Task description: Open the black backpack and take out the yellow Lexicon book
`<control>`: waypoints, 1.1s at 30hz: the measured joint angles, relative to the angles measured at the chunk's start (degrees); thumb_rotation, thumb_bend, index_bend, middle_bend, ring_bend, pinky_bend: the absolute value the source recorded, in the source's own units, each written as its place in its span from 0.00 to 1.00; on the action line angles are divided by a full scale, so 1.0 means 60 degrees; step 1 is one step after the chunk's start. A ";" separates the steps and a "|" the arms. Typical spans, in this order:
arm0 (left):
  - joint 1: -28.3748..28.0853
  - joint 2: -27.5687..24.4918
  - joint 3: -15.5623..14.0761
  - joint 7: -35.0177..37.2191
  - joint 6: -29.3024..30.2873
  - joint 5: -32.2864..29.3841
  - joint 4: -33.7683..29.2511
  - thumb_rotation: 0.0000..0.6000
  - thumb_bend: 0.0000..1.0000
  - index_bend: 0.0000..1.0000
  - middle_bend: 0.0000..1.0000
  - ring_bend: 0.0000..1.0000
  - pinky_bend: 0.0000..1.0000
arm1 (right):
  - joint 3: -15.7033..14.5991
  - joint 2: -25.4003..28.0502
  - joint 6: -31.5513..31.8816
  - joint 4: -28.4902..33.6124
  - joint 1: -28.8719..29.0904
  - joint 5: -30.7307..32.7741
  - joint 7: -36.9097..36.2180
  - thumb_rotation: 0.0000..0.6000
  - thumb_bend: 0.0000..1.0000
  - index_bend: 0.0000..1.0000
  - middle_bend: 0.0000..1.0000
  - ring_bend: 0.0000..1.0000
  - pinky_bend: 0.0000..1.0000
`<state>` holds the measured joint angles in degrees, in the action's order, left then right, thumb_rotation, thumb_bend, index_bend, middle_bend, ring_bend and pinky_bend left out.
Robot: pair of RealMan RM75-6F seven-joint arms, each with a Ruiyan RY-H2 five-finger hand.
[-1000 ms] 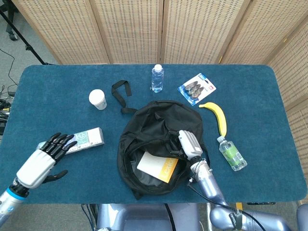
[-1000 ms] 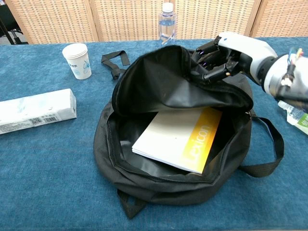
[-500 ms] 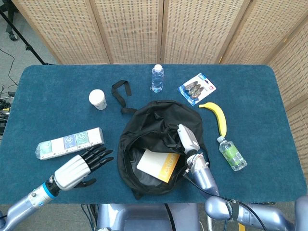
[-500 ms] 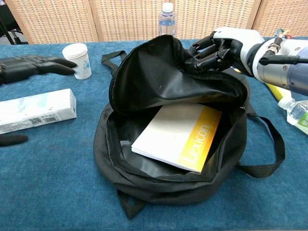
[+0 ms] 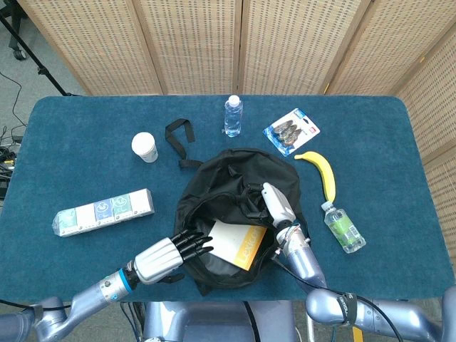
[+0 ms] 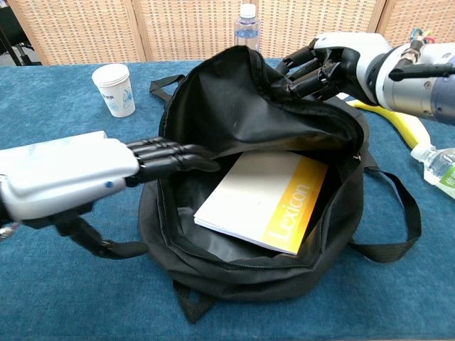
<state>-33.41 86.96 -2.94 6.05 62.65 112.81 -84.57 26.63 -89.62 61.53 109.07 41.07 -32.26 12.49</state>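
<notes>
The black backpack (image 5: 235,171) (image 6: 249,114) lies open in the middle of the table. Inside it lies the yellow and white Lexicon book (image 5: 237,244) (image 6: 266,199), face up. My right hand (image 5: 278,206) (image 6: 334,64) grips the backpack's upper flap (image 6: 234,106) and holds it lifted off the book. My left hand (image 5: 167,255) (image 6: 78,174) is open, fingers straight, reaching over the backpack's left rim toward the book; its fingertips (image 6: 202,160) are just short of the book's corner.
A long white box (image 5: 103,210) lies left of the backpack. A paper cup (image 5: 144,147), a loose strap (image 5: 178,135), a water bottle (image 5: 233,115), a blister pack (image 5: 292,130), a banana (image 5: 322,172) and a green bottle (image 5: 342,226) surround it.
My left hand has swung from the left side of the table rightward to the backpack's opening. My right hand has raised the flap a little higher.
</notes>
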 measured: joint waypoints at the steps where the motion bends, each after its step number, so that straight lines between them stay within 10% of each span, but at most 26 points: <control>1: -0.0065 0.0135 0.0026 -0.0047 -0.0061 -0.0074 0.0071 1.00 0.30 0.00 0.00 0.00 0.00 | -0.0007 0.0026 0.0018 0.0023 0.0016 0.0018 -0.0011 1.00 0.54 0.72 0.63 0.50 0.58; 33: -0.1335 0.2800 0.0467 -0.1217 -0.1233 -0.2063 0.2517 1.00 0.26 0.00 0.00 0.00 0.00 | -0.0307 0.0558 0.0235 0.0414 0.0228 0.0210 -0.0571 1.00 0.54 0.72 0.63 0.50 0.58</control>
<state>-41.42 103.75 -0.14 -1.25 55.25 100.43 -69.46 24.79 -86.27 62.95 111.55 42.44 -30.99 9.06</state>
